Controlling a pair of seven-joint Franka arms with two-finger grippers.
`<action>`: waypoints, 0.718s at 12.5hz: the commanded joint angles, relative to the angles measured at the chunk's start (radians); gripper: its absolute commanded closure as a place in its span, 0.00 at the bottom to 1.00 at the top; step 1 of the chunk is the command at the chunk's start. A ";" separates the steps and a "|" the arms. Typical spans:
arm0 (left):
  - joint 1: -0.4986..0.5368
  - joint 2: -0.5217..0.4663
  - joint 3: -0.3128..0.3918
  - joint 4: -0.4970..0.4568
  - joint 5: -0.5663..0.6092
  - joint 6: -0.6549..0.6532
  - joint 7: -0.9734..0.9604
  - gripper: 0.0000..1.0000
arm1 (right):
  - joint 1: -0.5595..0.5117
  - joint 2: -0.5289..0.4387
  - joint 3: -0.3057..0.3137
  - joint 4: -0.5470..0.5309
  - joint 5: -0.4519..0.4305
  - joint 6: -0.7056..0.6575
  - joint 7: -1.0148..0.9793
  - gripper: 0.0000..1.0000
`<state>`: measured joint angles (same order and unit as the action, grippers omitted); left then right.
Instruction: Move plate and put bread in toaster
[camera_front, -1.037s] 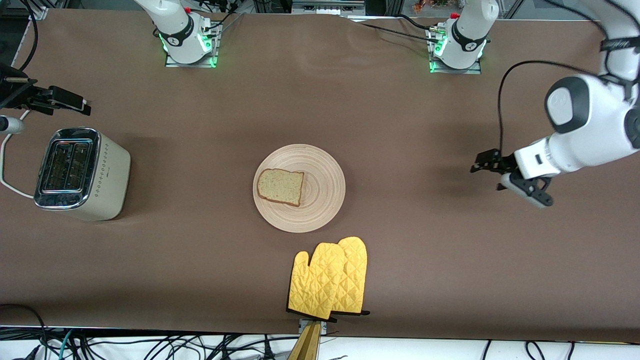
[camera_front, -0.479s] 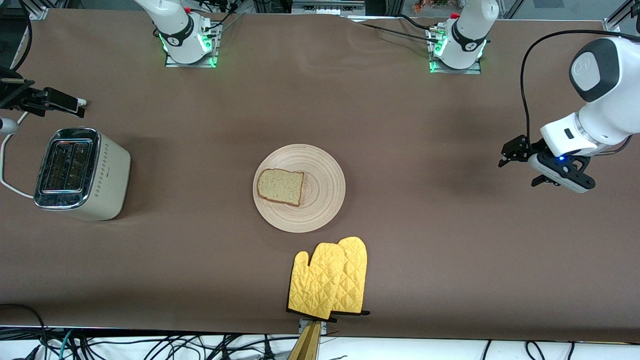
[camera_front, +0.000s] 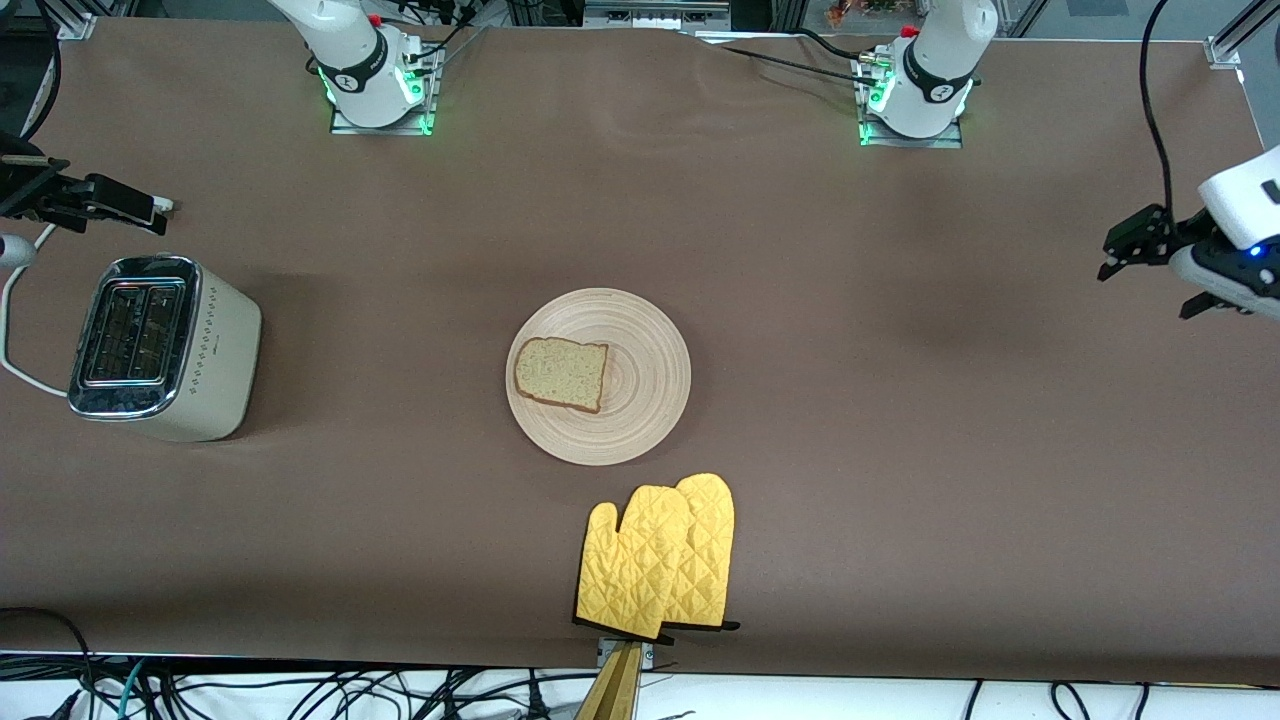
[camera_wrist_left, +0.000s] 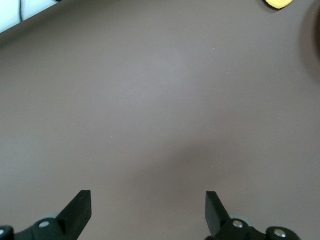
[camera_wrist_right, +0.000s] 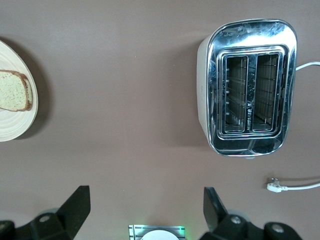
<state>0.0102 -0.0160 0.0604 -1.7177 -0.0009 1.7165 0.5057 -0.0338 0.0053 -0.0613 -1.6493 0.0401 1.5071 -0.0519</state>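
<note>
Bread (camera_front: 561, 373) lies on the plate (camera_front: 640, 400) mid-table, toaster (camera_front: 160, 345) at the right arm's end. Both grippers — left (camera_wrist_left: 148, 210), right (camera_wrist_right: 146, 207) — gape wide, empty. Risk: bread slides off when the plate moves, or catches the slot rim.

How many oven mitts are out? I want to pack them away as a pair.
2: both yellow oven mitts lie overlapping, nearer the front camera than the plate, at the table's edge. None shows elsewhere.

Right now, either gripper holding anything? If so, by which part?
Nothing is held. Left gripper is open over bare table at the left arm's end. Right gripper is open in the air near the toaster. Bread lies on the plate.
</note>
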 joint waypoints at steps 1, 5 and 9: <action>-0.047 0.002 0.003 0.102 0.036 -0.182 -0.154 0.00 | 0.000 -0.005 0.003 0.010 -0.005 -0.004 -0.008 0.00; -0.067 0.004 -0.062 0.128 0.038 -0.290 -0.256 0.00 | 0.000 -0.005 0.003 0.010 -0.008 -0.004 -0.008 0.00; -0.075 0.002 -0.065 0.130 0.024 -0.253 -0.461 0.00 | 0.000 -0.005 0.003 0.010 -0.008 -0.002 -0.008 0.00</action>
<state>-0.0619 -0.0218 -0.0040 -1.6149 0.0018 1.4550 0.1302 -0.0334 0.0053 -0.0611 -1.6492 0.0401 1.5071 -0.0518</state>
